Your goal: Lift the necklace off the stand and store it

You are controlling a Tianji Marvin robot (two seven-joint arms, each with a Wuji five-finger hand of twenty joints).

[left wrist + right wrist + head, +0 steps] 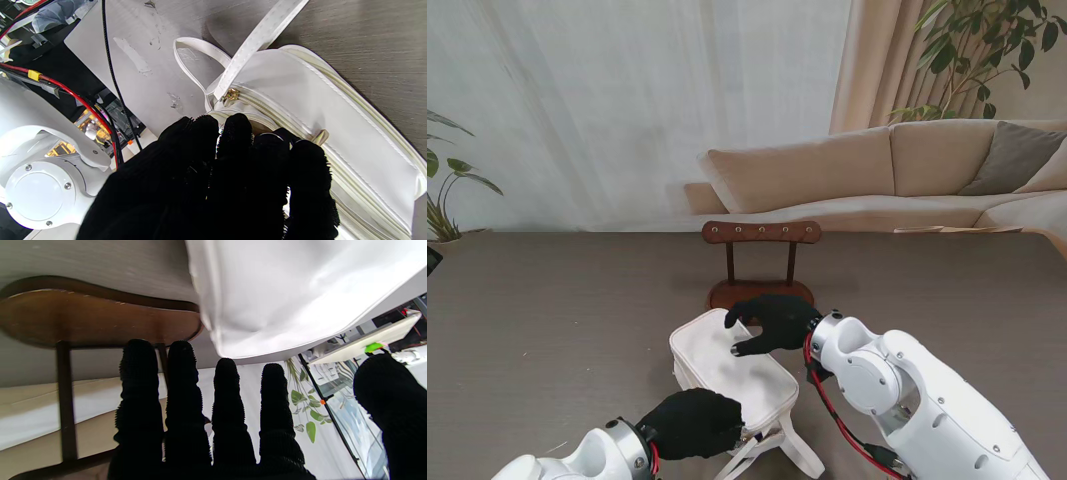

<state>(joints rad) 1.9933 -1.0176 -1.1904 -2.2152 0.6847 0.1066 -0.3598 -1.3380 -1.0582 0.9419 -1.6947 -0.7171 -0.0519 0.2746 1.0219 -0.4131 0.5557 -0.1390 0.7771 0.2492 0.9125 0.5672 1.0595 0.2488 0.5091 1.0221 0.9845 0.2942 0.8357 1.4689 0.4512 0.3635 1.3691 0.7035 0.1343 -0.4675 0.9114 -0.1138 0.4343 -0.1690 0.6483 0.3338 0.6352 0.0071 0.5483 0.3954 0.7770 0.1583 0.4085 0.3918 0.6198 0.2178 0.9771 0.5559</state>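
Two hands work at the white leather bag (732, 375) near the table's (547, 330) front edge. My left hand (692, 423) grips its zipper end to steady it; my right hand (772, 322) hovers spread, holding nothing. I cannot see the necklace, neither on the dark wooden stand (761, 262).

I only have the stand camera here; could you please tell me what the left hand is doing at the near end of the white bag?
Observer: The left wrist view shows the left hand with its fingertips at the zipper of the white bag, next to a gold slider.
Operator: Thank you. Is the right hand holding anything?
Observer: No. In the right wrist view the right hand has its fingers spread with nothing between them, beside the bag's edge and the wooden stand. I see no necklace in any view.
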